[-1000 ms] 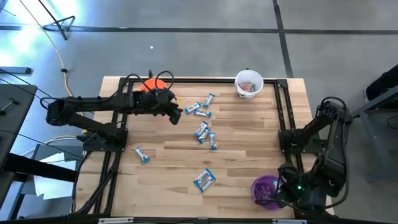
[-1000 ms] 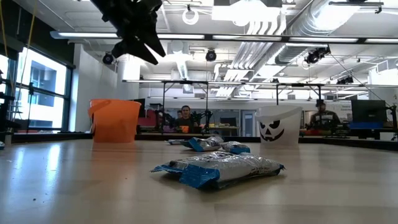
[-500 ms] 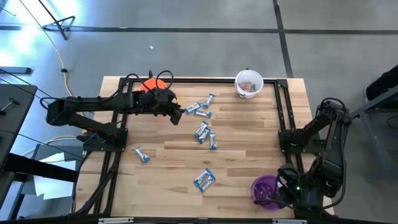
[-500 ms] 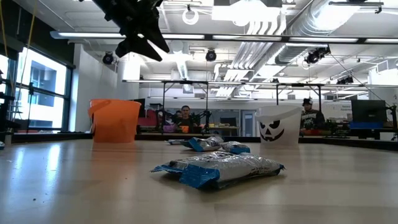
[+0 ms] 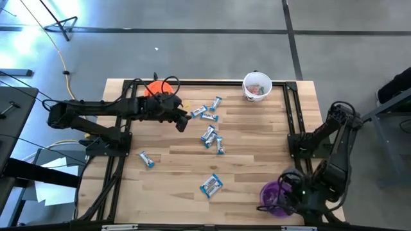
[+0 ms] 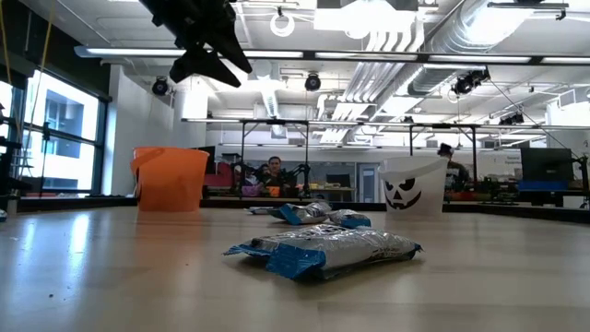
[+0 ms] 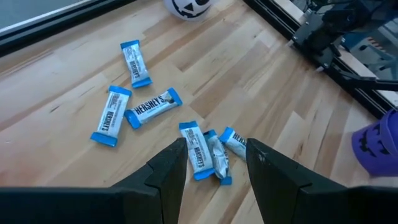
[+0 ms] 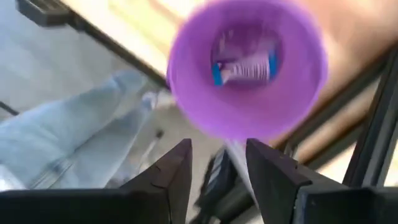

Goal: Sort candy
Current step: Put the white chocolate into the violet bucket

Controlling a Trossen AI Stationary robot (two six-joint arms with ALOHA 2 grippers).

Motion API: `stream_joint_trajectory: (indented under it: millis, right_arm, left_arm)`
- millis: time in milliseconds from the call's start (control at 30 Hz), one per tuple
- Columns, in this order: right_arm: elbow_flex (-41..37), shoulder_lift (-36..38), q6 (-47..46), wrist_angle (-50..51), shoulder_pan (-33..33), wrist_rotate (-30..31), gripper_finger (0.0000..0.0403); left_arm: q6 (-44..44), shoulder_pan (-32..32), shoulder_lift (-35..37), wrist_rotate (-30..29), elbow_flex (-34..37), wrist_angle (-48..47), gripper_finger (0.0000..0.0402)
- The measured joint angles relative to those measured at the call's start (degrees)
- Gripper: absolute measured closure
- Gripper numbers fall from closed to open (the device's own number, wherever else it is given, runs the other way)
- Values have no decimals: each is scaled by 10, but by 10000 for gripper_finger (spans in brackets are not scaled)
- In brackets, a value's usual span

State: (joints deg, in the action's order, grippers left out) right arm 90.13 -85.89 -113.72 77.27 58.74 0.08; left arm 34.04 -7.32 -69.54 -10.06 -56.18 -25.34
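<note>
candy (image 5: 210,185) scattered on table (image 5: 257,147) (one in purple cup (image 8: 247,68))

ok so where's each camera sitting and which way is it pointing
High view: above the table, looking straight down; both arms show, left pincer over the candy, right pincer by the purple cup.
Low view: at tabletop height, looking level across; a candy bar lies close, the left pincer hangs above.
Left wrist view: looks past its open fingers at blue-and-white candy.
Right wrist view: looks past its open fingers into the purple cup.
Shared: the white cup shows in high and low views.
</note>
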Motion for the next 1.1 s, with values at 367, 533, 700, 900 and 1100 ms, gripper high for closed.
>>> stream_joint_trajectory:
  millis: [367,533,700,900,1100]
  right_arm:
    - [-17,7,276,120,-129,146,258]
    - [-38,9,448,118,-213,162,258]
    - [-64,9,512,78,-295,197,258]
    - [-128,9,515,-96,-366,216,258]
    - [-213,9,360,-301,-402,253,258]
  left_arm:
    - [3,-2,0,-15,0,0,249]
    - [5,-2,0,-15,0,0,249]
    - [4,-2,0,-11,0,-5,249]
    - [-23,-2,0,-10,0,-44,249]
    - [-69,-2,0,-10,0,-123,249]
